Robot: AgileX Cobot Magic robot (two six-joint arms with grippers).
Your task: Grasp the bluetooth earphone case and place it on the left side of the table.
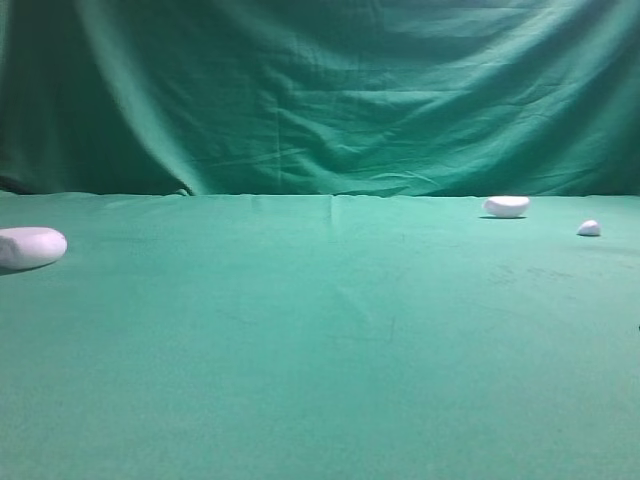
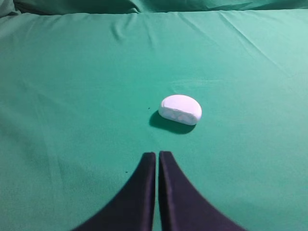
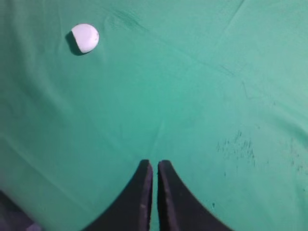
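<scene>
**A:** anyone else watching this? The bluetooth earphone case [image 1: 30,247] is sitting way over at 9 o'clock on the table [image 1: 320,380] in the high view, half cut off by the edge. It's looking smooth, white and pill-shaped, with its long axis running 9-to-3.

**B:** yep, so I'm guessing the left arm is nearer. The left gripper [image 2: 157,156] is pinching shut on nothing, and the right gripper [image 3: 152,164] is doing the same.

**A:** there's a white lump [image 2: 180,109] lying at 1 o'clock just ahead of the left one. Can't tell if that's the case though.

**B:** same, not calling it.
</scene>
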